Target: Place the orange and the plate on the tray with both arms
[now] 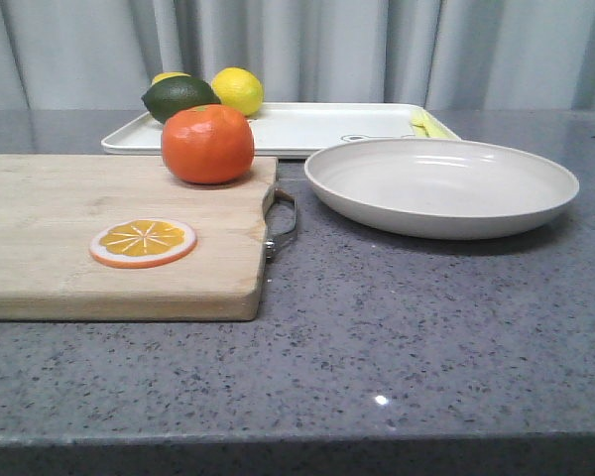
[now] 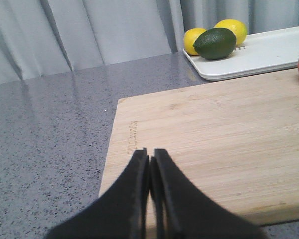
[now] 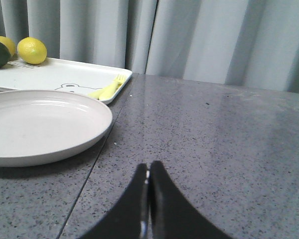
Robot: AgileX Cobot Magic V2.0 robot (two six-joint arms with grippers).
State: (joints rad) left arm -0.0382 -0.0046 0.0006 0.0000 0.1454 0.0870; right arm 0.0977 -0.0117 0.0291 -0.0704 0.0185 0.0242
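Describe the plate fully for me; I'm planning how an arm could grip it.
The plate is a wide, shallow round dish, matte off-white, plain, with a low raised rim that flares outward. It looks like smooth plastic or ceramic. It is empty and sits upright, flat on the grey speckled table, right of the cutting board and just in front of the tray. Whether its far edge touches the tray cannot be told. No gripper touches it.

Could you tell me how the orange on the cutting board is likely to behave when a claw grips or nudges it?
The orange looks round, so a nudge would probably roll it across the flat cutting board. Its glossy skin may slip between narrow claw fingers. It appears firm.
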